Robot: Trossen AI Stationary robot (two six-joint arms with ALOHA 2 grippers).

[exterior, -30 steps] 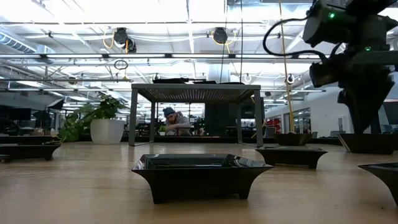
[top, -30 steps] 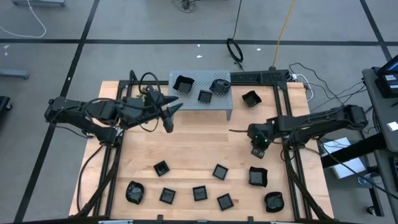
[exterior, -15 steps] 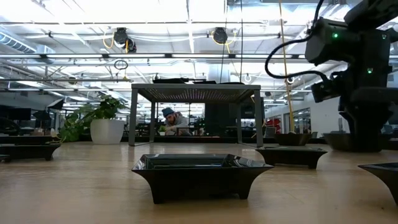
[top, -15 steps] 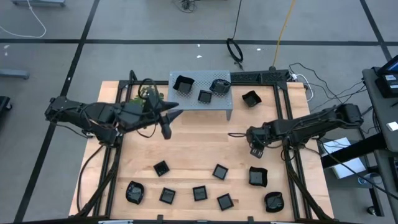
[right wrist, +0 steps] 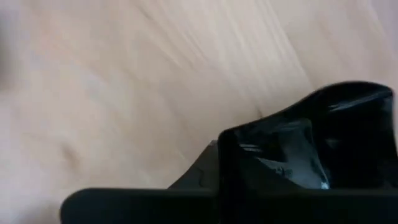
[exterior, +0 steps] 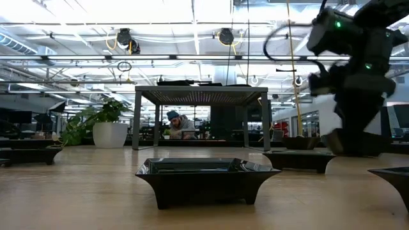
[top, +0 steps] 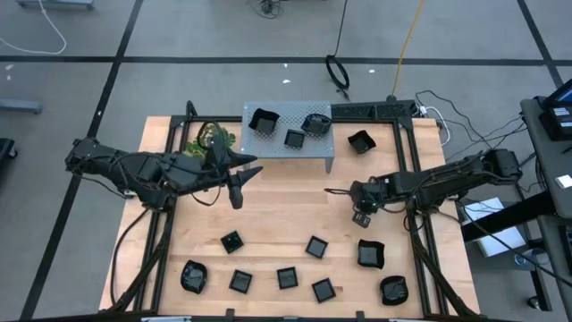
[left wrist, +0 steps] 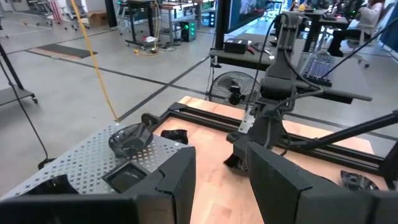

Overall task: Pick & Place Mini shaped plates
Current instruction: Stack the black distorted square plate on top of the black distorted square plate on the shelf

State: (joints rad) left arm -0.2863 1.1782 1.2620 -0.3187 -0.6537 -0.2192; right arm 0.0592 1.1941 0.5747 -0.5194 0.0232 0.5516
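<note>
R gripper (top: 361,217) jaws together on a mini plate (right wrist: 323,149) mid-table; L gripper (top: 239,182) jaws apart nr stand (top: 288,143) edge.

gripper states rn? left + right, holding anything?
Left gripper: open, empty, hovering beside the grey perforated metal stand.
Right gripper: shut, low over the wooden table; it holds a small dark plate.

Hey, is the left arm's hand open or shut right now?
Open. The left hand shows its two dark fingers standing apart with bare table between them, nothing held, near the grey perforated stand.
</note>
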